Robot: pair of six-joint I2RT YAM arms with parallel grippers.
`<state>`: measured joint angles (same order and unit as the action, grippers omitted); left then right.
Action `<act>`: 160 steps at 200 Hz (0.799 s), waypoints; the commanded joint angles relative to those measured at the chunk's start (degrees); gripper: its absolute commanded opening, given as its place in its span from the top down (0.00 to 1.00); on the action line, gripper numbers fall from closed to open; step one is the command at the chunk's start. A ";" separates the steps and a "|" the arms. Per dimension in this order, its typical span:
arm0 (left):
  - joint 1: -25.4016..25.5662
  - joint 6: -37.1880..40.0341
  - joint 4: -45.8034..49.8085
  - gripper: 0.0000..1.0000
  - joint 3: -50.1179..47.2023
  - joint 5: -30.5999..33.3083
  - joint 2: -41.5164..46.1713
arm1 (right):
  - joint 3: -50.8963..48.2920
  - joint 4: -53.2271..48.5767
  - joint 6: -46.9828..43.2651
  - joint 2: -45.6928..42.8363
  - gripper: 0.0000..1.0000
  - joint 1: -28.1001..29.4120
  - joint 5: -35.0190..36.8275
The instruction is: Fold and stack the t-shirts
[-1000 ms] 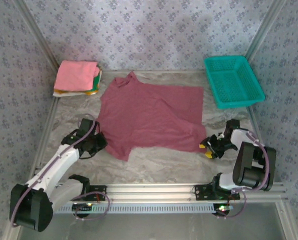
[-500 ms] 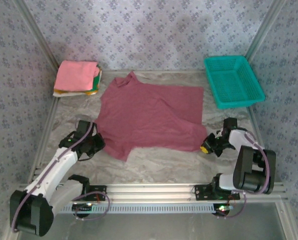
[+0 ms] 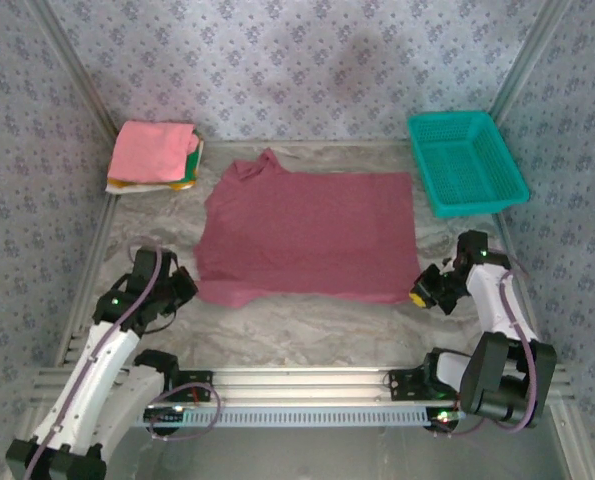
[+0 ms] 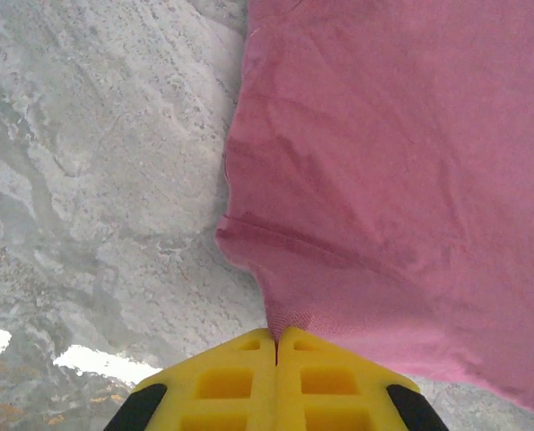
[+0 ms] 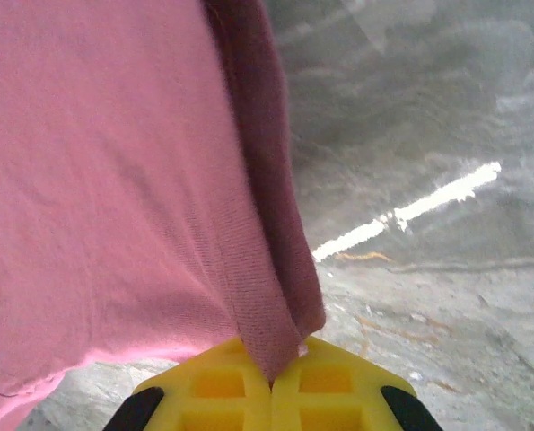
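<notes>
A maroon t-shirt (image 3: 307,235) lies spread across the middle of the table, stretched between my two grippers. My left gripper (image 3: 184,285) is shut on its near left corner; in the left wrist view the cloth (image 4: 401,171) runs out from between the yellow fingers (image 4: 240,377). My right gripper (image 3: 418,292) is shut on the near right corner, where a folded hem (image 5: 267,260) is pinched between the yellow pads (image 5: 338,382). A stack of folded t-shirts (image 3: 155,155), pink on top with yellow-green and white beneath, sits at the back left.
A teal mesh basket (image 3: 465,160) stands at the back right. Patterned walls close in the table on three sides. Bare marbled tabletop (image 3: 307,330) lies between the shirt and the metal rails at the near edge.
My right gripper closed on the shirt's near right corner. Both arms then rose a little, and the crumpled near edge of the shirt is now drawn flat into a rectangle.
</notes>
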<state>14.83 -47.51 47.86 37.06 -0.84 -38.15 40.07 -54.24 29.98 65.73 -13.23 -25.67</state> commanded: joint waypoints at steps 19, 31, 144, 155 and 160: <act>-0.36 -1.23 2.34 1.00 -2.16 -0.81 5.35 | -0.39 -3.00 2.31 -2.39 1.00 1.32 4.02; -0.42 0.54 -1.32 1.00 -1.53 -2.77 2.90 | 0.13 -1.53 -0.23 1.05 1.00 1.98 2.45; -1.84 22.22 -7.68 1.00 24.24 -8.12 -35.79 | 9.31 3.37 -3.91 14.93 1.00 3.84 3.09; -1.82 23.49 -7.87 1.00 26.51 -8.36 -39.01 | 9.37 4.20 -4.13 16.13 1.00 3.72 2.91; -1.88 23.91 -7.89 1.00 27.25 -8.07 -40.09 | 9.38 4.50 -4.15 16.73 1.00 3.66 2.83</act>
<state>13.30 -29.19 41.45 59.09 -7.49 -73.43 48.29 -50.35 27.38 79.90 -9.43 -23.14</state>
